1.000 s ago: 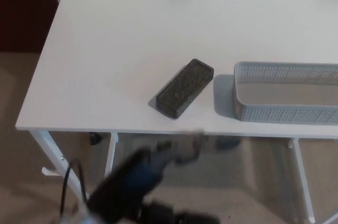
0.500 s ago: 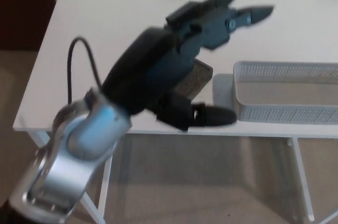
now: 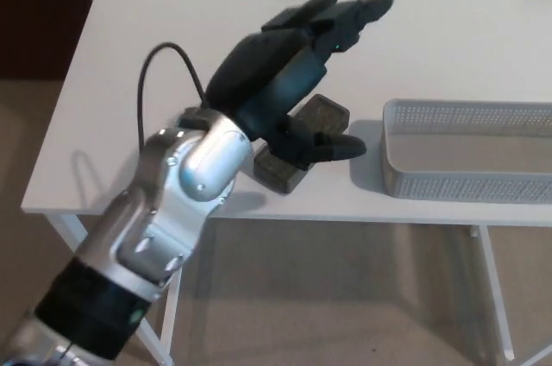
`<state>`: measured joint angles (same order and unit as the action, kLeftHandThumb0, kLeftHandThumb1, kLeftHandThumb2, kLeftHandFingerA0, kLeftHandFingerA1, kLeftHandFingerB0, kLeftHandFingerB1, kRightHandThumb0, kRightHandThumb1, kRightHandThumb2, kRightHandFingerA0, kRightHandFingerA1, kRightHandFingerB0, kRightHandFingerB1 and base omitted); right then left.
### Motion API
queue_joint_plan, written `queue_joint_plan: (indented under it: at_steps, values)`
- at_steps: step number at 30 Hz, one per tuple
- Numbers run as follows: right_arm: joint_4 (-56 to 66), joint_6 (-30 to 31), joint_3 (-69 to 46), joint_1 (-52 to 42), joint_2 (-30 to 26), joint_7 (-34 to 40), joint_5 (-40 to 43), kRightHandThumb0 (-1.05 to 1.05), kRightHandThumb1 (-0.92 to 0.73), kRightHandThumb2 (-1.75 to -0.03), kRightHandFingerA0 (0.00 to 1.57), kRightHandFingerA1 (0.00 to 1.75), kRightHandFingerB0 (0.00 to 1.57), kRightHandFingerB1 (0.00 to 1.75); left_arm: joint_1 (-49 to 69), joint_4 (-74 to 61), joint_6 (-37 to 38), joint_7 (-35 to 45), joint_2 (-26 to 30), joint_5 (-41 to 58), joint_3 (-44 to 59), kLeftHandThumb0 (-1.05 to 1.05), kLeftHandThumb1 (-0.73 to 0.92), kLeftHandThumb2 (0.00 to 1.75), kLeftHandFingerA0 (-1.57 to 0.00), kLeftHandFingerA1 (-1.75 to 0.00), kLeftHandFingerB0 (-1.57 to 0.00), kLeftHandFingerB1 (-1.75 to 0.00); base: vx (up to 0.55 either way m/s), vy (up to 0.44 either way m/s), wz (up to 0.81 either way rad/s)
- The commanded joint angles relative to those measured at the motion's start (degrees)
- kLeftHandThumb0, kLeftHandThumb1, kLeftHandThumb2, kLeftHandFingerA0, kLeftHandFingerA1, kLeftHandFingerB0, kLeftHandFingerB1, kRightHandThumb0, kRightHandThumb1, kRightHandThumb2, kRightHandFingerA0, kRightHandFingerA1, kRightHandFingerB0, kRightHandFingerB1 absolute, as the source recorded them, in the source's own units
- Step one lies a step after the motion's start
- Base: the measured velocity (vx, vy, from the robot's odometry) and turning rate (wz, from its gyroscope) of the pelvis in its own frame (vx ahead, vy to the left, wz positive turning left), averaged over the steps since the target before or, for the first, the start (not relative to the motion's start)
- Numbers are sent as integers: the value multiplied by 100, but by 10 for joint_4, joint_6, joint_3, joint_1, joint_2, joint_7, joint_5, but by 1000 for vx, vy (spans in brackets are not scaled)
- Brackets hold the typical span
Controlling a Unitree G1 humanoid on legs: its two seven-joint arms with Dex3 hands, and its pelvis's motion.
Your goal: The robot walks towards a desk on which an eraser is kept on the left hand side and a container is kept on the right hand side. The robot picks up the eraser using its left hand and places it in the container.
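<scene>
Dropping lower and drawing in over the eraser (image 3: 302,143) is what the left hand (image 3: 289,81) is doing now, compared with half a second back, when it was hanging higher and its fingers were reaching further toward the far edge of the bench (image 3: 172,55); a second back it was only a blur below the near edge. Nearest to the camera, the silver forearm is rising from below the eraser, crossing the bench's front edge with its black cable looping beside it. Next, the thumb is pointing out across the eraser's middle toward the container (image 3: 470,152), while the palm is up and to the left of the eraser. Beyond the eraser, the two fingers (image 3: 345,14) are stretching out, spread apart and gripping nothing, so the hand is released. Whether the palm is touching the eraser cannot be told. The eraser is lying flat and askew on the bench, just beside the container's left wall, and the container is holding nothing visible. Judging by this, the reach is nearly finishing and the grasp is still waiting. The right hand is not showing.
</scene>
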<state>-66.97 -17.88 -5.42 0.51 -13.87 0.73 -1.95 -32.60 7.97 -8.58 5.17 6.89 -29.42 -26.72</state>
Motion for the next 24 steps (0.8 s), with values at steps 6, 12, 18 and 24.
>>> queue_joint_plan:
  at_steps: [6, 12, 18, 24]
  values:
    - [3, 9, -6, 6, -16, 5, 0, -19, -48, -54, 65, 47, 57, 46, -38, 245, -196, -152, -69, -122, -33, -62, 38, 70, 0, -1, -4, -12, 0, 0, 0]
    - [7, 9, -3, 2, -18, 6, -4, -19, -49, -54, 69, 50, 62, 48, -41, 293, -206, -160, -74, -127, -38, -65, 41, 76, 0, -7, 0, -11, 0, 0, 0]
    - [5, 10, 1, 3, -21, 1, -8, -20, -49, -54, 67, 50, 62, 48, -29, 298, -201, -179, -73, -122, -28, -61, 39, 73, 0, -7, 0, -12, 0, 0, 0]
    - [2, 18, 1, 10, -21, 2, -9, -20, -50, -55, 68, 50, 62, 48, -27, 308, -197, -186, -71, -120, -28, -63, 41, 74, 0, -5, 0, -9, 0, 0, 0]
